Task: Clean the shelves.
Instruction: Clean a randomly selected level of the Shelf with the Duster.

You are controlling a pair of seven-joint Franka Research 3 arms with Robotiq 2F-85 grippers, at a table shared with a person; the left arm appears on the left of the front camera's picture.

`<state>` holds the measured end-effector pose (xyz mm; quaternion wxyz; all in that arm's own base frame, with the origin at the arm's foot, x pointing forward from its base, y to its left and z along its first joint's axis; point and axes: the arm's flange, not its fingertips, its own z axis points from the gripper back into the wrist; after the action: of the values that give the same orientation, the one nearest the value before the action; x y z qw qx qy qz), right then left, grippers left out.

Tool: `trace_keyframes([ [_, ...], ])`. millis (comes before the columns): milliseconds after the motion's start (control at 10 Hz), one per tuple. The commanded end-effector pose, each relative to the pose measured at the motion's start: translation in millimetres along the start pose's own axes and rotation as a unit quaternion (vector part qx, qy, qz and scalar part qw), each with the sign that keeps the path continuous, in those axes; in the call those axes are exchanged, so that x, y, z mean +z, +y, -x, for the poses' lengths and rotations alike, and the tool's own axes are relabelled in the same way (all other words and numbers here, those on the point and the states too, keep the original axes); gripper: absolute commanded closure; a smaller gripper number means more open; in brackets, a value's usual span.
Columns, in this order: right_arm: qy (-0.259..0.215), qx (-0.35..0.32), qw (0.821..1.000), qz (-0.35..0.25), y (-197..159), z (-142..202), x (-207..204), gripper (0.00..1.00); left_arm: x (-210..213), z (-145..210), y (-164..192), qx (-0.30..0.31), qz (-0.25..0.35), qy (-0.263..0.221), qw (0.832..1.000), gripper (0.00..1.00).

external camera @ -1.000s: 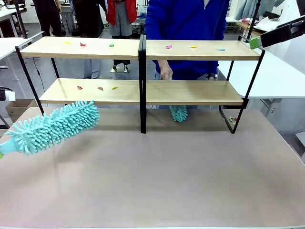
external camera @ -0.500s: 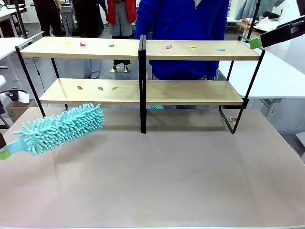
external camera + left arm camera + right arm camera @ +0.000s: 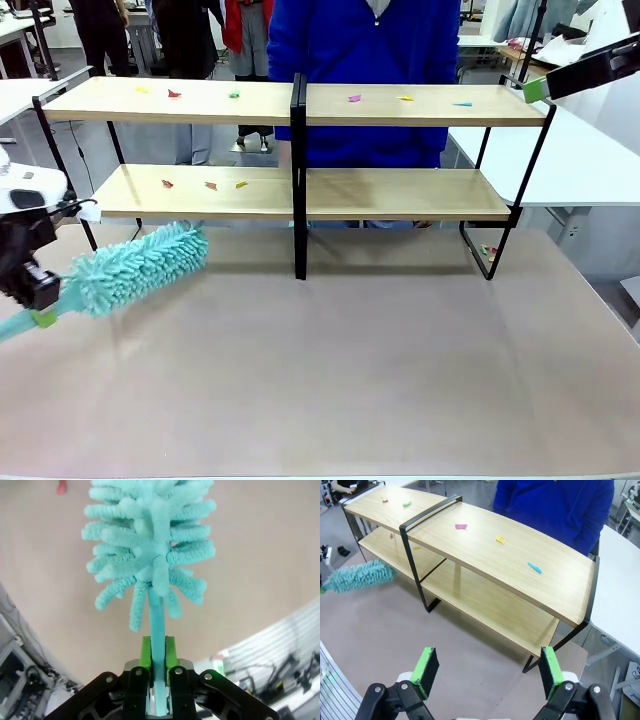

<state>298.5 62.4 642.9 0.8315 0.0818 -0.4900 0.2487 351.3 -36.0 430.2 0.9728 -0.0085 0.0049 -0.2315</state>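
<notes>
Most of the job looks undone. Small coloured scraps lie along the top board of the shelves, on both sides of the black centre post, and three more sit on the left half of the lower board. The right half of the lower board looks bare, and a few scraps lie on the surface by the right foot of the frame.

The shelves stand across the far side of the surface, a wide two-tier rack of pale wood boards in a thin black frame. A person in blue stands just behind them.

The left pincer is clamped on the thin handle of a fluffy turquoise duster. The wrist view shows the green pads pressed against the handle on both sides. The duster head hangs over the surface, just in front of the left end of the lower board and apart from it.

The right pincer is spread wide and holds nothing, high above the right end of the shelves.
</notes>
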Motion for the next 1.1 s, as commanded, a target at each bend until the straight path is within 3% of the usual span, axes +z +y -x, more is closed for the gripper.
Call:
trace_keyframes([
  [0,-0.001,-0.004,1.0,-0.003,-0.1,0.1,0.0,0.0,-32.6,-6.4,-13.9,0.093,-0.068,-0.017,0.993,0.88],
  [200,-0.001,-0.004,1.0,-0.003,-0.1,0.1,0.0,0.0,-36.5,-14.6,-11.9,0.153,-0.092,-0.001,0.984,0.88],
  [600,-0.001,-0.004,1.0,-0.003,-0.1,0.1,0.0,0.0,-50.6,-27.7,-7.6,0.163,-0.092,0.018,0.982,0.88],
  [1000,-0.001,-0.004,1.0,-0.003,-0.1,0.1,0.0,0.0,-48.6,-21.4,-9.6,0.235,-0.108,0.056,0.964,0.88],
])
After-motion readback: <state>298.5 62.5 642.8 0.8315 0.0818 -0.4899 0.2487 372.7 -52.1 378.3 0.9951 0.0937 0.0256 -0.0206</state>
